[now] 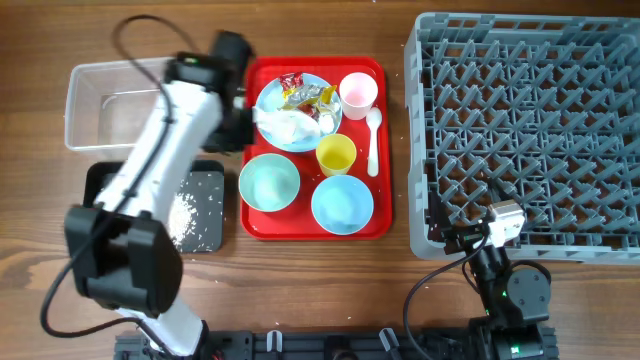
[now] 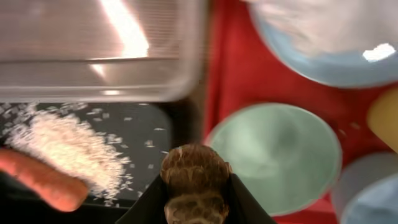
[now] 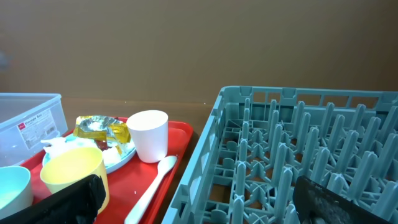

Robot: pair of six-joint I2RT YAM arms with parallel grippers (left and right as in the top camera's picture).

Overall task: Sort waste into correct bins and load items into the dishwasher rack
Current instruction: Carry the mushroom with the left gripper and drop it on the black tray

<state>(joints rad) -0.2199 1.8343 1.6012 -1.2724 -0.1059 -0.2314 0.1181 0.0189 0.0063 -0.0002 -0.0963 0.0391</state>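
- I am looking at a wooden table (image 1: 40, 220) that is carrying everything in the overhead view.
- A clear plastic tub (image 1: 72, 105) is sitting on its far left part.
- A shallow black tub (image 1: 221, 200) is lying just in front of that one.
- A red tray (image 1: 300, 226) is resting in the middle, just beside the black tub.
- A grey dishwasher rack (image 1: 415, 150) is taking up the right side, near the tray but apart from it.

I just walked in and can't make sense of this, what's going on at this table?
The left tool is shut on a brown lump, held near the black bin on its side by the red tray. Rice and a carrot lie in that bin. Wrappers and tissue sit on the plate. The right tool is open over the front left corner of the rack.
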